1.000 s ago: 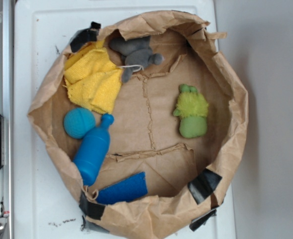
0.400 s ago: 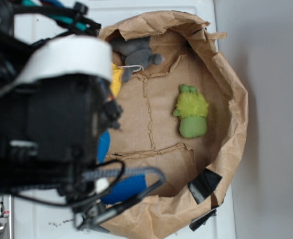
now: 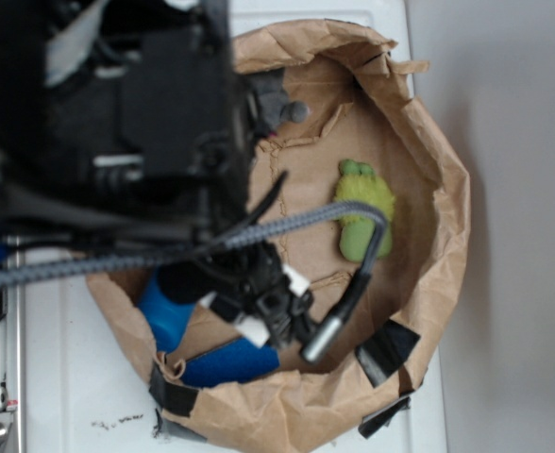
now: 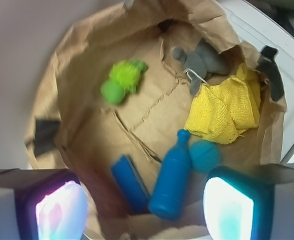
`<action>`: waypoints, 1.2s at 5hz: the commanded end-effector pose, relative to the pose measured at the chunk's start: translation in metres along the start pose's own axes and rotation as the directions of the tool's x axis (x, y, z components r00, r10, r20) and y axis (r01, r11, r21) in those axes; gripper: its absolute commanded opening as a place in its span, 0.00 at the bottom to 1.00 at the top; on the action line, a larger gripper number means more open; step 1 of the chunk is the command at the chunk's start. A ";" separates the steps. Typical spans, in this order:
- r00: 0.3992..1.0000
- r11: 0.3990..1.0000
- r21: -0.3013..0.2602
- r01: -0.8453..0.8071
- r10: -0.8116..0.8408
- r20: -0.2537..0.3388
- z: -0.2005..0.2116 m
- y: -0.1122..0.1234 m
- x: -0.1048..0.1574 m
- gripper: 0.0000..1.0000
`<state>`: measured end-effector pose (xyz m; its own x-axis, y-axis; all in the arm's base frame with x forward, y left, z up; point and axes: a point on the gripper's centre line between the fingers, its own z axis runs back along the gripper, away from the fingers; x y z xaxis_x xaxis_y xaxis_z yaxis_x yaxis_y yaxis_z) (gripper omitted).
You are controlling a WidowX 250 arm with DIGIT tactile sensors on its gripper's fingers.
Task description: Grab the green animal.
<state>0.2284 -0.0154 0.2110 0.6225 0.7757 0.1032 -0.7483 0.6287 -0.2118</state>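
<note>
Inside the paper bag [image 4: 72, 60], toward its left wall in the wrist view: green animal [image 4: 121, 81], lying flat on the bag floor, apart from everything else. Off to the right, grey plush animal [image 4: 199, 61] touching the yellow cloth [image 4: 227, 110]; below them teal ball [image 4: 205, 156] just beside the blue bottle [image 4: 171, 177], with a blue block [image 4: 130, 184] near the bottle's base. Gripper [image 4: 142, 215] spread wide, holding nothing, pads [image 4: 62, 210] at the bottom corners of the wrist view, above the bottle and block rather than the toy. In the exterior view, arm covering the bag's left half, green animal [image 3: 361, 219] partly crossed by a cable [image 3: 358, 274]. Approach step, judged barely begun. Next: shift across toward the toy, centre over its fuzzy middle, descend, close. Soft body, so likely forgiving of a slightly off grip.
</note>
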 end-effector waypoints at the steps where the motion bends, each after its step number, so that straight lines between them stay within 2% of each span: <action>1: 0.986 0.974 -0.159 -0.159 0.165 0.027 0.003 -0.004 0.047 1.00; 4: 0.986 0.974 -0.159 -0.159 0.165 0.027 0.003 -0.004 0.047 1.00; 5: 0.972 0.971 -0.075 -0.227 0.231 0.052 -0.043 -0.014 0.057 1.00; 6: 0.968 0.971 -0.029 -0.237 0.238 0.084 -0.067 -0.014 0.063 1.00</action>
<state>0.2953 0.0148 0.1453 0.4138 0.9035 0.1113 -0.8752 0.4285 -0.2245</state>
